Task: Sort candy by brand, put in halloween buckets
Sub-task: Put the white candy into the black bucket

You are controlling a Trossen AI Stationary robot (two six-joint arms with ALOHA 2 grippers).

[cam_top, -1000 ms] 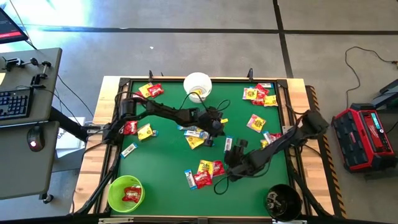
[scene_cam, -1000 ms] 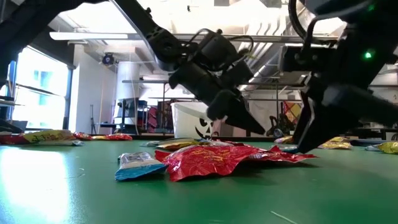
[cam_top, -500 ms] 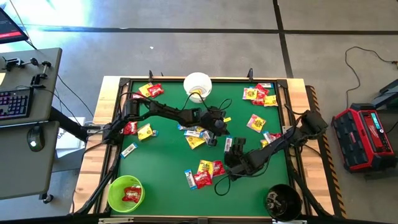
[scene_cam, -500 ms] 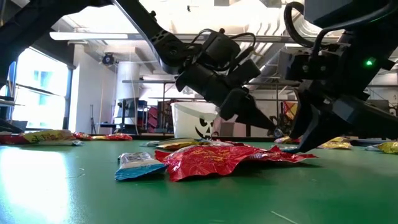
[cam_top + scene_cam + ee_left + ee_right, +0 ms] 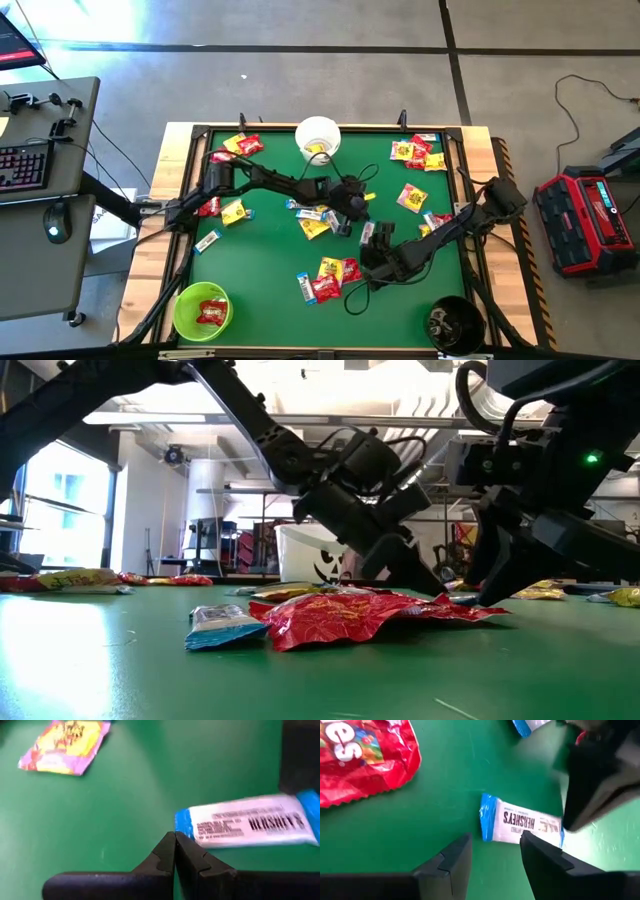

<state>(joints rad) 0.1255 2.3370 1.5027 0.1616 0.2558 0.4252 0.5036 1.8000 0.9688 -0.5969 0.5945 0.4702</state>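
Note:
A white-and-blue bar lies flat on the green table, right of its middle. My right gripper is open just above the table, one finger on either side of the bar's near part, touching nothing. My left gripper is shut, slanting down, with its tip at the bar's blue end. Red and yellow packets lie scattered over the table. The white bucket stands at the far edge, the lime green bucket at the near left corner and the black bucket at the near right. My left gripper has its shut fingertips right at the bar's blue end, slanting down from the table's left. I cannot tell whether they touch it. The bar lies flat on the table.
More candy lies in heaps at the far right, the far left and the middle. Red packets lie in the green bucket. In the low view a crumpled red packet lies in front of both grippers. A raised black rim runs round the table.
My left gripper, shut all along, has gone down and toward the table's right edge, until its tip reached the bar in front of my right gripper. My right gripper has stayed in place and has rolled a little about its own axis.

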